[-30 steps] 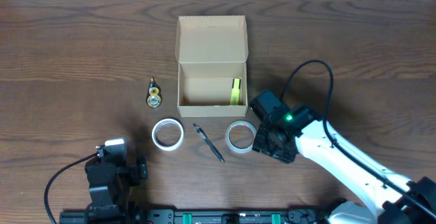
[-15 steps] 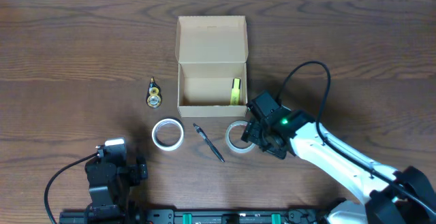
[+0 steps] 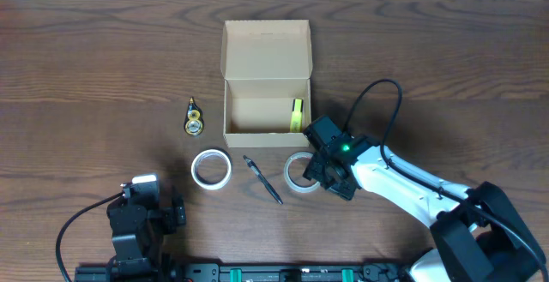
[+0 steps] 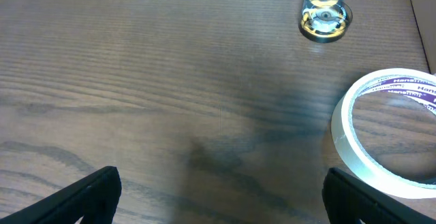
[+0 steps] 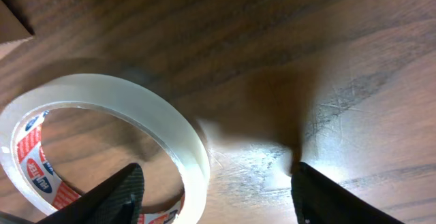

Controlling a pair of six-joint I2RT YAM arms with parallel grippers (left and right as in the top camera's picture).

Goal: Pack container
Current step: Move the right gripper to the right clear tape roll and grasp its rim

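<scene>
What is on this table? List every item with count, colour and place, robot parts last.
container: one, tan cardboard, far centre of the table, lid flap open towards the far side
yellow-green item: one, inside the container against its right wall
black-and-gold item: one, small, just left of the container
left tape roll: one, clear with purple print, in front of the container's left corner
right tape roll: one, clear with red print, in front of the container's right corner
pen: one, dark, between the two rolls
table: one, dark brown wood
left gripper: open, near left edge
right gripper: open, astride the right tape roll's rim
</scene>
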